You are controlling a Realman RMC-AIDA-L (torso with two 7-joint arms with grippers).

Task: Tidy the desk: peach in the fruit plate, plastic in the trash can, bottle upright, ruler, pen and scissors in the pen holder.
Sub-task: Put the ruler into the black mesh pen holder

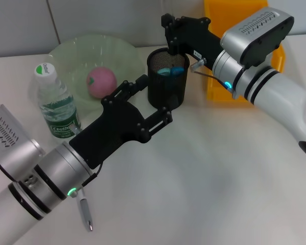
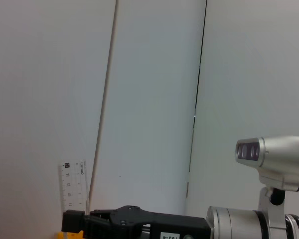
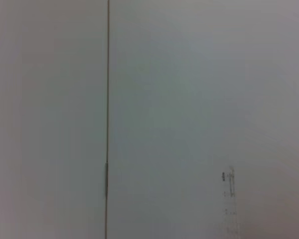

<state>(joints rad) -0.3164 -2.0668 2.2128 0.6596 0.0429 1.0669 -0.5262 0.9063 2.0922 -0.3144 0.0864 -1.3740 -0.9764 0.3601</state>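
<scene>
Pen (image 1: 85, 214) half hidden under left arm; left fingers (image 1: 160, 116) spread around holder (image 1: 167, 81); right fingers shut, ruler (image 2: 72, 186) faint.

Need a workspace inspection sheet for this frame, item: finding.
Surface: white table, no spills seen.
Job's things: peach in fruit plate; bottle upright; scissors in pen holder; pen lying on table; ruler in right gripper; plastic not seen; yellow bin at back.
Clutter: nothing seen.
Grippers: left gripper open, jaws spread beside pen holder; right gripper above holder, shut on ruler.
Cables: thin cable at right wrist.
Surroundings: wall panels.
</scene>
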